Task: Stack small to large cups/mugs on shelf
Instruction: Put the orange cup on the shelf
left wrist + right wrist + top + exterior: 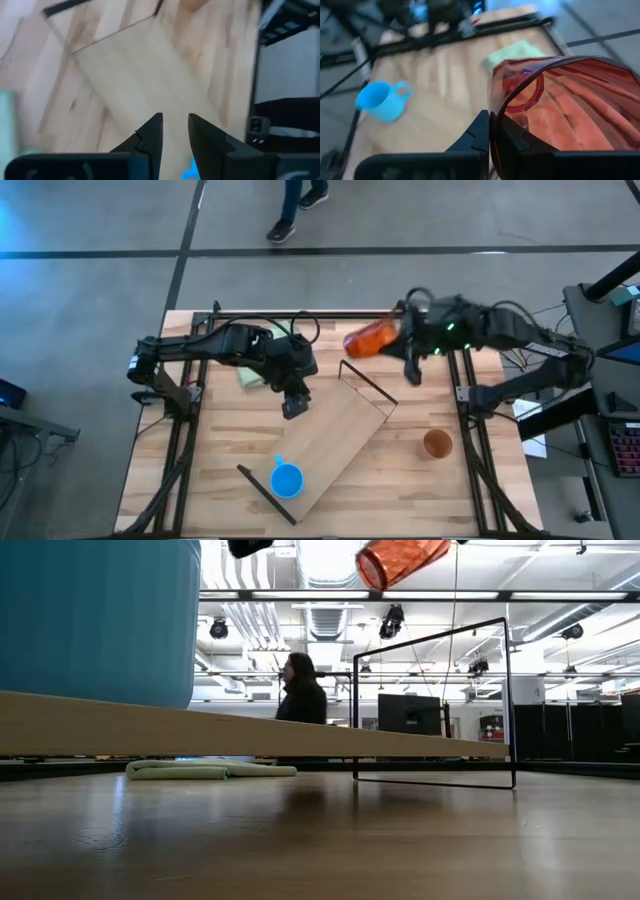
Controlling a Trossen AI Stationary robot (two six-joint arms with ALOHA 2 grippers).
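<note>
The red ribbed tumbler (370, 338) is held high over the table's far edge by my right gripper (397, 340), which is shut on it. In the low view the tumbler (402, 560) is tipped well off upright. The bright blue mug (287, 480) stands on its base on the near end of the light-wood shelf (335, 435), which lies slantwise on the table. The brown-orange cup (437, 444) stands on the table to the right of the shelf. My left gripper (293, 406) hangs over the shelf's far left side, slightly open and empty (175, 122). My right gripper holds the tumbler by its wall at the rim (495, 112). One finger (479, 132) is outside the wall and the other shows dark through the red wall, inside. The tumbler is lifted clear of the table and tilted, its base toward the table's left.
A folded green cloth (250, 377) lies on the table at the far left, behind my left gripper. The shelf's black frame end (368, 385) stands up at its far right. A person (300, 690) is in the room beyond; feet (295, 210) show past the far edge.
</note>
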